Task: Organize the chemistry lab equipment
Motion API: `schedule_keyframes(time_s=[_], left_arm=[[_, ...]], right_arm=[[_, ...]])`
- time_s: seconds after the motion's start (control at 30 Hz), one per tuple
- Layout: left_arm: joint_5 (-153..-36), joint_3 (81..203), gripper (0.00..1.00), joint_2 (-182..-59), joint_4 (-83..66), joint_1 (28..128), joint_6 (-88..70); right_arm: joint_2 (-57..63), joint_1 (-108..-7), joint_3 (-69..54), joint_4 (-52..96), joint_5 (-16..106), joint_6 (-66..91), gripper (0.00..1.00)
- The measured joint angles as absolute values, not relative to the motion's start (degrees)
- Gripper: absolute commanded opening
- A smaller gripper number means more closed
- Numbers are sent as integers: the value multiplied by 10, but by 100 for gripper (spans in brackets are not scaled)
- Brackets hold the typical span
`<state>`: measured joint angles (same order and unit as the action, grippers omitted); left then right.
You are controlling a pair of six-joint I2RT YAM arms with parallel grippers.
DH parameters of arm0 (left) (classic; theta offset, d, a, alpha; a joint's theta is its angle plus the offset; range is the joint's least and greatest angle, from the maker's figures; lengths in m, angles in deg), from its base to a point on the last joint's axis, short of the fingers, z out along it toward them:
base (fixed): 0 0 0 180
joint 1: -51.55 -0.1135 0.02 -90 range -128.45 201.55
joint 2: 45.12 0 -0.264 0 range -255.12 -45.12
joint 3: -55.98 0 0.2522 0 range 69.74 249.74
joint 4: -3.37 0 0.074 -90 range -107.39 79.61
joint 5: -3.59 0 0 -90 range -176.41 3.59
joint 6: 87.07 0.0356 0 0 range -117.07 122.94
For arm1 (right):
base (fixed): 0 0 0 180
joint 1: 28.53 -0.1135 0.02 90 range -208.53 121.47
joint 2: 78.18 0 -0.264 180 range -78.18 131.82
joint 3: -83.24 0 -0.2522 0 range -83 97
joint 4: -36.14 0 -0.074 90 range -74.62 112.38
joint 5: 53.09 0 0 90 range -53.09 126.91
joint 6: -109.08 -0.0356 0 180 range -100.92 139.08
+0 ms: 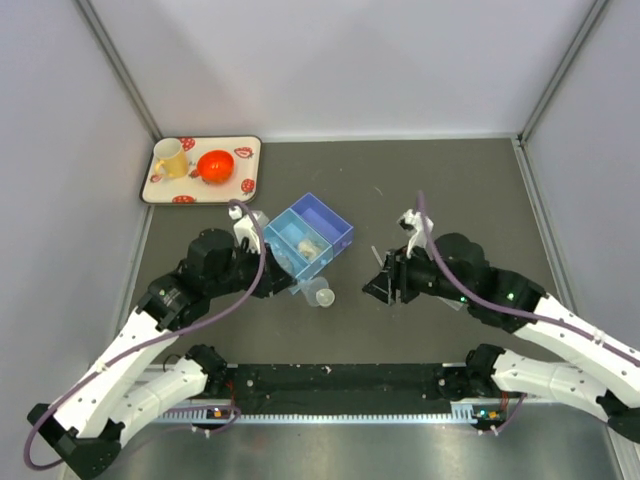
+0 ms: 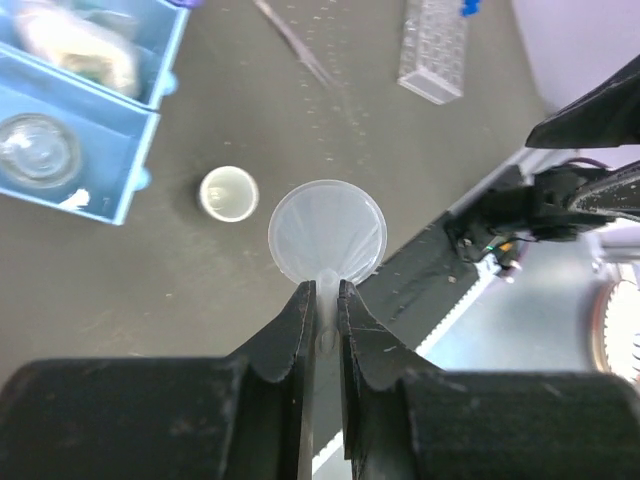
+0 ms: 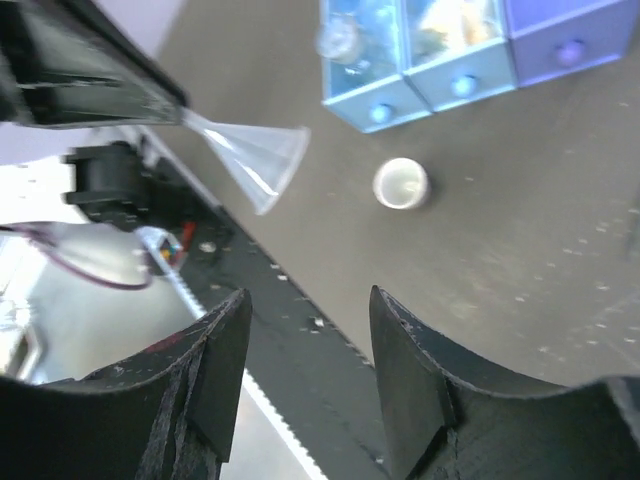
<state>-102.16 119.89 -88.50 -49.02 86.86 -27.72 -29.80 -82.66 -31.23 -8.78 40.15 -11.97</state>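
Note:
My left gripper [image 2: 327, 290] is shut on the stem of a clear plastic funnel [image 2: 327, 232] and holds it above the dark table, just in front of the blue compartment box [image 2: 70, 100]. The funnel also shows in the top view [image 1: 308, 283] and in the right wrist view [image 3: 255, 155]. A tiny round cup [image 2: 228, 193] stands on the table beside it, also seen in the top view [image 1: 324, 297] and the right wrist view [image 3: 401, 184]. A gridded clear tube rack [image 2: 435, 45] with a blue-capped tube [image 2: 468, 8] and a thin rod [image 2: 295, 45] lie farther off. My right gripper [image 3: 310, 300] is open and empty, right of the cup [image 1: 372, 287].
The blue box [image 1: 310, 240] holds a round clear dish [image 2: 35, 150] and a crumpled pale item. A white tray [image 1: 160, 188] at the back left carries a yellow mug [image 1: 170, 158] and an orange-red bowl [image 1: 215, 165]. A black rail [image 1: 340, 380] runs along the near edge.

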Motion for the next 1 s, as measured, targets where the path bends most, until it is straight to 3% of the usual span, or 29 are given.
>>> schedule_keyframes(time_s=[0.63,0.93,1.0], left_arm=[[-1220,1166,4,-880,-233,869,-436],[-1244,1121,6,-861,-158,868,-477],[-1246,1112,7,-855,-139,868,-483]], right_arm=[[-404,-827,-452,179,530,-317,50],[-391,-827,-452,239,544,-362,30],[-388,-827,-452,245,545,-368,21]])
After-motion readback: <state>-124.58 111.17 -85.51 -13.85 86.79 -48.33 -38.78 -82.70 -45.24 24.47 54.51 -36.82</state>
